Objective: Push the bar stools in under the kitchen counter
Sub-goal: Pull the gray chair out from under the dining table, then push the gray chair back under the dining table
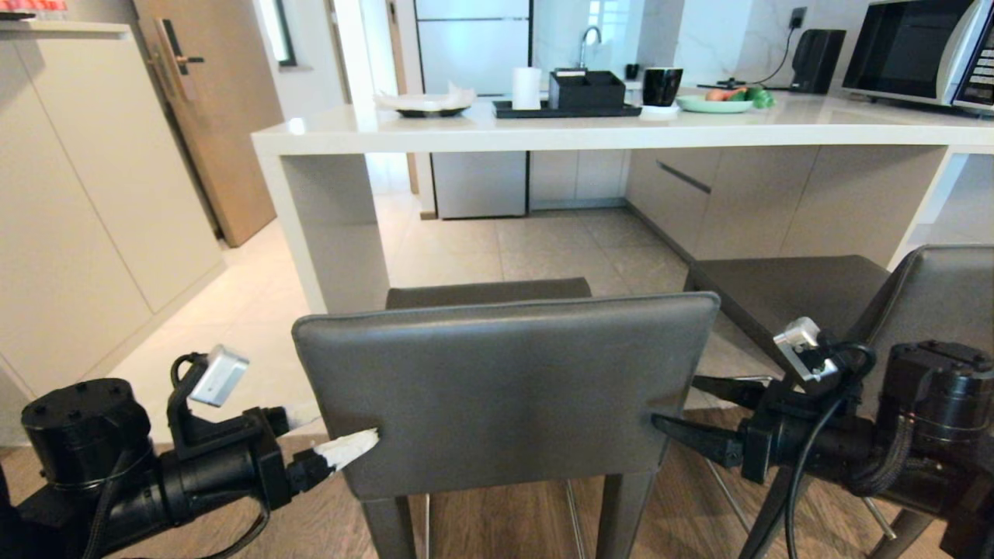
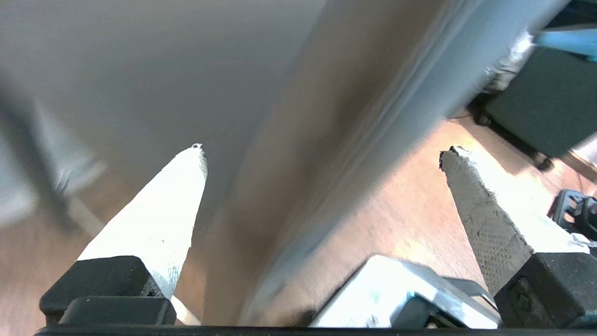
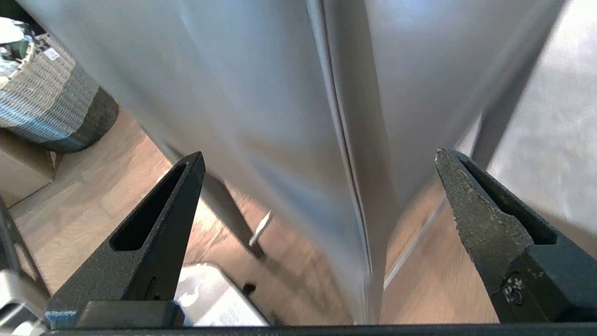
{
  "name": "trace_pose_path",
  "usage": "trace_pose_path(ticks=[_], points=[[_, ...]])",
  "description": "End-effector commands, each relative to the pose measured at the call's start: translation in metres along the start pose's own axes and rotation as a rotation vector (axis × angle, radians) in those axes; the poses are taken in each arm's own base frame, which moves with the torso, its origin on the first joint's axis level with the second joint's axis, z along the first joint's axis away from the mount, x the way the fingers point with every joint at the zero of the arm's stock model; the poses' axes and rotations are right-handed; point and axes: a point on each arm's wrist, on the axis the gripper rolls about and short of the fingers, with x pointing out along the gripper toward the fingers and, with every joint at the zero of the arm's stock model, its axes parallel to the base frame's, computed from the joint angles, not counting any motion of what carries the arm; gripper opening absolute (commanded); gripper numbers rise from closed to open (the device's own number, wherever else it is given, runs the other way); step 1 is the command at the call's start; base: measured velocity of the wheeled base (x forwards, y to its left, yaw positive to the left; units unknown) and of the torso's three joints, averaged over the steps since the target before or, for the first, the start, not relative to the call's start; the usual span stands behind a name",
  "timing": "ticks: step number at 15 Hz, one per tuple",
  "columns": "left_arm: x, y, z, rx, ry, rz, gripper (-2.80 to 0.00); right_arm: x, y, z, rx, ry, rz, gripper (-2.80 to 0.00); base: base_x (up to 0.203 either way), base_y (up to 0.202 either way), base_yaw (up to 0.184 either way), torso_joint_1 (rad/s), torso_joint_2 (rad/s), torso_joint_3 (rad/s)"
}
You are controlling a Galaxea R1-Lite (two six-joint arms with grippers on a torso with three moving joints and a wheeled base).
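- My left gripper (image 1: 353,449) and right gripper (image 1: 675,435) are wide open around the near stool's (image 1: 505,388) backrest edges
- Stool is still outside the counter (image 1: 606,132); uneven pushing may twist it into the second stool (image 1: 877,303)

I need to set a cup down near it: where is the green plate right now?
In the head view the green plate sits on the kitchen counter, toward the right, between the black mug and the microwave.
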Motion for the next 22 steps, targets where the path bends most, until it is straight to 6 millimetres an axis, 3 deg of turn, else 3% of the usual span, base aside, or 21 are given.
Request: trace_pose_path(ticks=[1,6,12,17,20,22], points=[[-0.024,-0.005,-0.002,-0.016,-0.015,0.057,0.00,-0.021,0.009,-0.003,0.000,-0.009,-0.010,0.00,0.000,0.000,0.000,0.000,0.00,0.000],[-0.048,-0.026,0.016,0.058,-0.119,0.069,0.00,-0.073,0.029,-0.011,-0.005,-0.058,-0.095,0.00,0.000,0.000,0.000,0.000,0.00,0.000],[-0.095,-0.087,0.043,0.241,-0.329,0.038,0.00,-0.136,0.065,0.001,-0.085,-0.243,-0.344,0.00,0.000,0.000,0.000,0.000,0.00,0.000],[-0.142,-0.132,0.024,0.232,-0.383,0.224,0.00,-0.183,0.108,-0.008,-0.078,-0.320,-0.653,0.00,0.000,0.000,0.000,0.000,0.00,0.000],[-0.161,-0.162,0.003,0.036,-0.293,0.467,0.00,-0.209,0.132,-0.018,0.015,-0.258,-0.821,0.00,0.000,0.000,0.000,0.000,0.00,0.000],[-0.168,-0.181,0.012,0.008,-0.312,0.608,0.00,-0.213,0.134,-0.017,0.055,-0.270,-0.919,0.00,0.000,0.000,0.000,0.000,0.00,0.000]])
